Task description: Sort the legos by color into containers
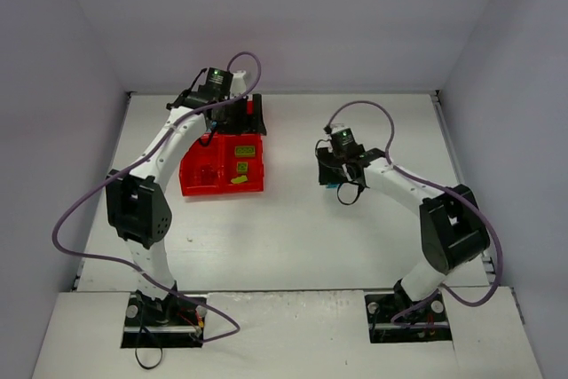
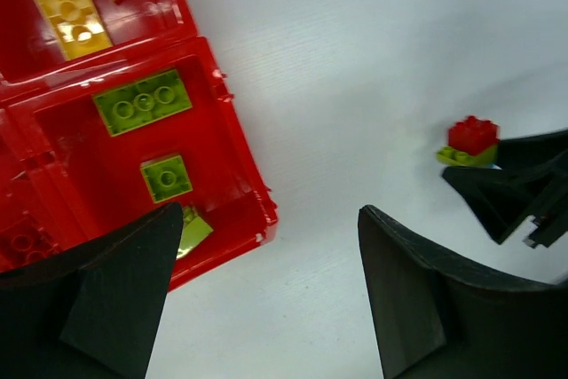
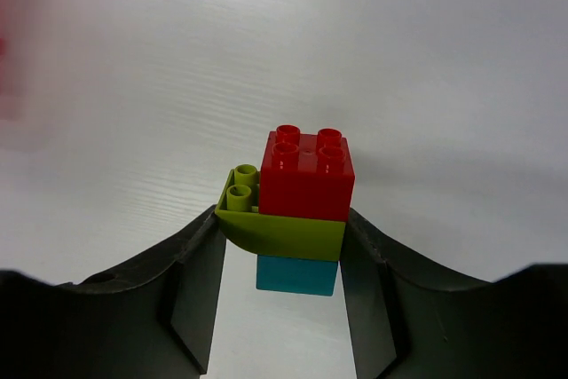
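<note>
My right gripper (image 3: pixel 284 250) is shut on a clump (image 3: pixel 306 197) of a red brick on a green brick on a cyan brick, held just above the table. In the top view this gripper (image 1: pixel 335 182) is right of the red tray (image 1: pixel 222 189). The left wrist view also shows the clump (image 2: pixel 469 141). My left gripper (image 2: pixel 271 295) is open and empty, high above the tray's edge (image 2: pixel 253 188). In the top view it (image 1: pixel 238 122) hovers over the tray's far right part. Yellow bricks (image 2: pixel 67 2) lie in one compartment, green bricks (image 2: pixel 142 102) in the adjacent one, red bricks (image 2: pixel 19 241) in a third.
The white table (image 1: pixel 293 237) is walled in at the back and both sides. A green brick (image 1: pixel 238 179) shows in the tray's near right compartment. The left arm hides the tray's far half in the top view.
</note>
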